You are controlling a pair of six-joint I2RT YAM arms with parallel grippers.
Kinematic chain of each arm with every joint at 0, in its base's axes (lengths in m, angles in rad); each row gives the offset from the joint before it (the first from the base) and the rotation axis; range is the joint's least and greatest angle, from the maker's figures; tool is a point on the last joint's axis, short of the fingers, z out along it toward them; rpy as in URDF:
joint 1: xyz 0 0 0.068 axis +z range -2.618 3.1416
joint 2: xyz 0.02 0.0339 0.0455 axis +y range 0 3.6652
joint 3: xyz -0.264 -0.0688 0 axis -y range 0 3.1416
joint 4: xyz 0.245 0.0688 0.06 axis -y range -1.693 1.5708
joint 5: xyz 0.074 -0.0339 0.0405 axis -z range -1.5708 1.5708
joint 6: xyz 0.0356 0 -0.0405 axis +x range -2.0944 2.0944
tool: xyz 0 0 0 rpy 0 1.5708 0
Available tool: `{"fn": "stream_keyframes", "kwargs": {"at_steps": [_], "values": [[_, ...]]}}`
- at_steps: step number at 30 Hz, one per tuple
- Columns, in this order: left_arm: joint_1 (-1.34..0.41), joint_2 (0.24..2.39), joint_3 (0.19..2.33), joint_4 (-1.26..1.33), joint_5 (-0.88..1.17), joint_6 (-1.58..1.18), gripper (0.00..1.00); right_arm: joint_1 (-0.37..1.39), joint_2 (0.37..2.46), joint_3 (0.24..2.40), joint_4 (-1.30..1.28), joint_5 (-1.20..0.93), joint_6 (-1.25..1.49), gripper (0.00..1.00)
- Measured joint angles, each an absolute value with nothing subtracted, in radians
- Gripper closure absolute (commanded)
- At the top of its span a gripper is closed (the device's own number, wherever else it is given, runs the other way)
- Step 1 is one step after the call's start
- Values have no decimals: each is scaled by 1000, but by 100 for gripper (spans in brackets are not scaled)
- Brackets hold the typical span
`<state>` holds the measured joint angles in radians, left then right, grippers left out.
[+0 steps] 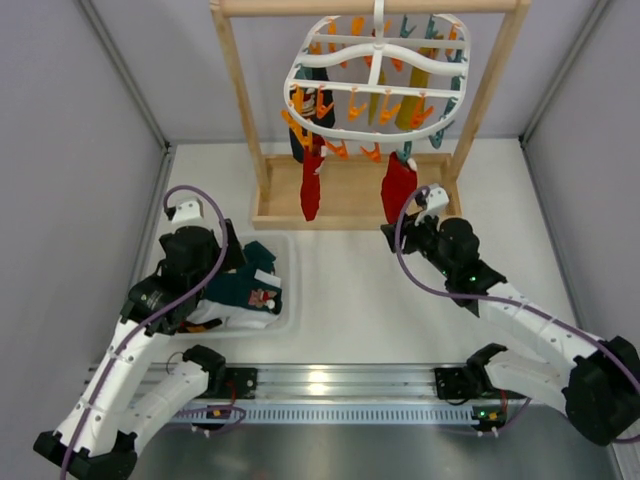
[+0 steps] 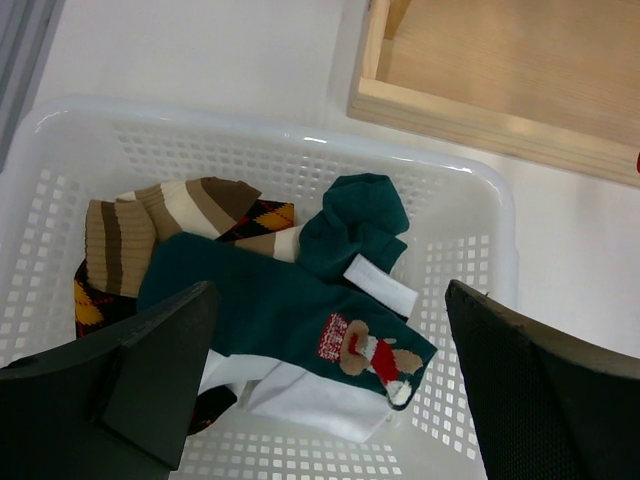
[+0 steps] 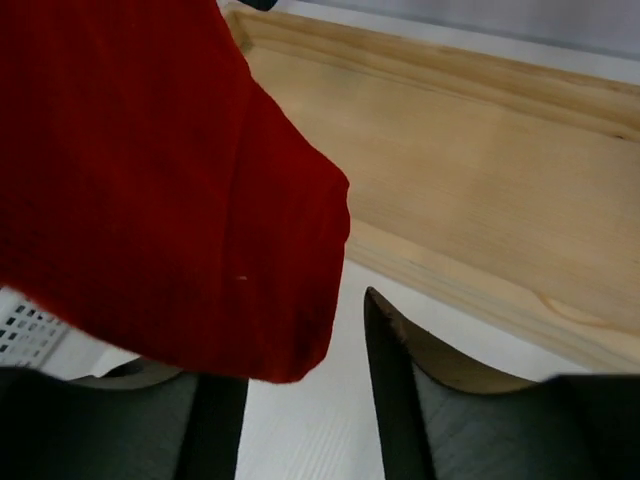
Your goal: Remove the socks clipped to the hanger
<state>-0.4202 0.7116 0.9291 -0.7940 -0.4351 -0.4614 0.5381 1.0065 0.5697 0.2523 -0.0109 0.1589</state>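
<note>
Hanging limp from a teal peg [image 1: 405,156] of the hanger [image 1: 293,75], a soft, light red sock [image 1: 398,190] is flanked at its toe by the parted right gripper [image 3: 305,345], a hold higher up the fabric being judged surer.

I see a white counter [image 1: 340,300] boxed by grey walls [image 1: 60,150] left, right and far. A wooden stand [image 1: 350,195] sits far, a metal rail [image 1: 330,382] near.

left pincer [image 2: 330,300] spread wide, right pincer [image 3: 305,350] half-spread, arm outstretched
</note>
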Motion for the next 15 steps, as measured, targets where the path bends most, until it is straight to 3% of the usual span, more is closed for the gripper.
{"fn": "stream_keyframes", "kwargs": {"at_steps": [4,8,15], "values": [[-420,714,929,-793,-404,-454,1,538,1096,569,382,-28,142,74],[-420,726,948,-794,-341,-459,1,548,1106,546,505,-28,138,100],[-475,856,1153,-785,-264,-504,1,644,1068,484,638,77,132,100]]}}
